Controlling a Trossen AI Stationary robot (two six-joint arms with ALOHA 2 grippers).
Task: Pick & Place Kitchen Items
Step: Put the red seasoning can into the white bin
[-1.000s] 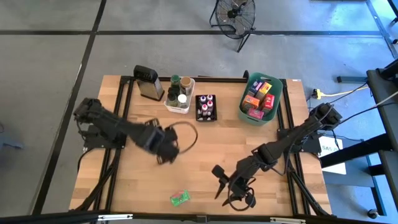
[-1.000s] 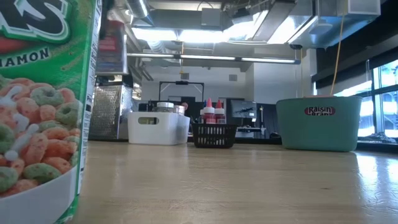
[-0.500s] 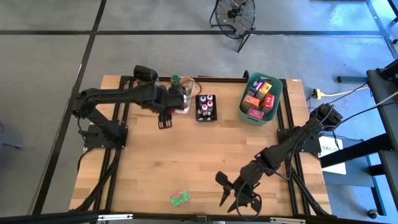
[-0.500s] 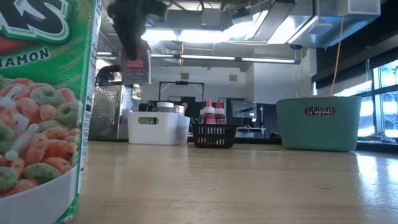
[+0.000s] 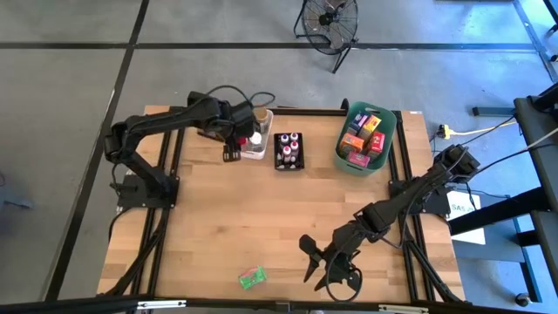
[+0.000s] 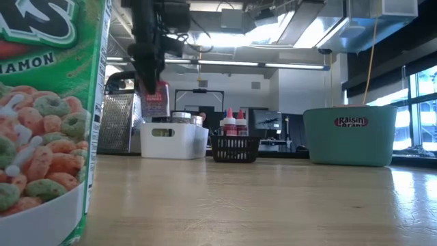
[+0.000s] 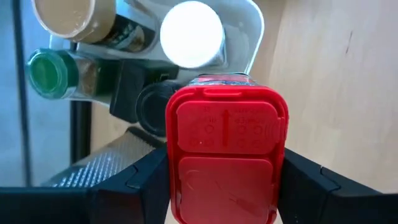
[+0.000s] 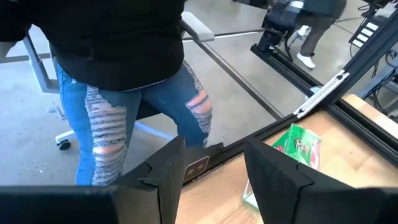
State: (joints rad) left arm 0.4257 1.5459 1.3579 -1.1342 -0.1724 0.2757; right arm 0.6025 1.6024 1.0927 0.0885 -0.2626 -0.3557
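Kitchen items lie in several places on the wooden counter (image 5: 261, 218). The left pincer (image 7: 224, 186) is closed on a red-capped bottle (image 7: 225, 155), its 2 dark fingers pressing the cap from both sides. It hangs just over the near edge of the white bin (image 5: 258, 150) at the back of the counter. In this bin stand jars, 1 with a white lid (image 7: 191, 34), 1 with a green lid (image 7: 52, 71) and 1 with a tan lid (image 7: 71, 15). The grey grater (image 6: 119, 123) stands just beside the white bin. Next to the bin is a black basket (image 5: 289, 150) with small red-capped bottles (image 6: 234, 121), and farther right a teal bin (image 5: 347, 150) holds coloured packets (image 5: 365, 133). A green packet (image 5: 251, 278) lies alone near the front edge of the counter. The right pincer (image 5: 316, 260) is over the front of the counter, right of this packet, with fingers apart and nothing between them. Beyond the counter edge a person (image 8: 124, 74) in torn jeans is sitting on a chair.
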